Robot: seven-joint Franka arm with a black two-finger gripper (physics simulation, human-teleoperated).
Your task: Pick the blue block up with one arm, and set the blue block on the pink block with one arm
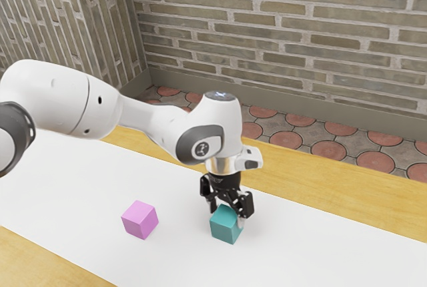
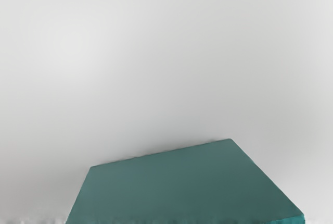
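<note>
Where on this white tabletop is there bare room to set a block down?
Bare white tabletop lies behind the pink cube up to the arm, and past the teal-blue cube toward the exterior view's right. Crowded only where the black gripper sits over that cube.

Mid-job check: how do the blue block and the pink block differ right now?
Colour: the blue block is teal-blue, the pink block pale magenta. Place: the blue block sits directly under the gripper; the pink block stands free, apart from it toward the exterior view's left. Task state: the blue block is not yet on the pink block. Shared: both are similar-sized cubes resting on the white table top.
</note>
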